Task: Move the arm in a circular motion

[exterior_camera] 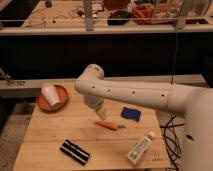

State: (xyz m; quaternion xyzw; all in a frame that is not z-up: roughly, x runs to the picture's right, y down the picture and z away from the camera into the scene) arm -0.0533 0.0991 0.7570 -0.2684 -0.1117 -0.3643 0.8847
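Observation:
The thick glossy white arm (pixel 145 95) with small dark dots reaches in from the right across the wooden table (pixel 45 135). Its bulbous elbow (pixel 89 82) hangs over the table's middle left. From the elbow a short segment points down to the pale tip, the gripper (pixel 102 114), which hovers well above the table next to the left end of an orange carrot (pixel 111 125).
A white cup lies in a red-brown bowl (pixel 52 97) at the back left. A blue sponge (pixel 131 113) lies right of the tip. A black bar-shaped object (pixel 75 151) lies front left, a white bottle (pixel 140 147) front right. Cables (pixel 172 137) hang off the right edge.

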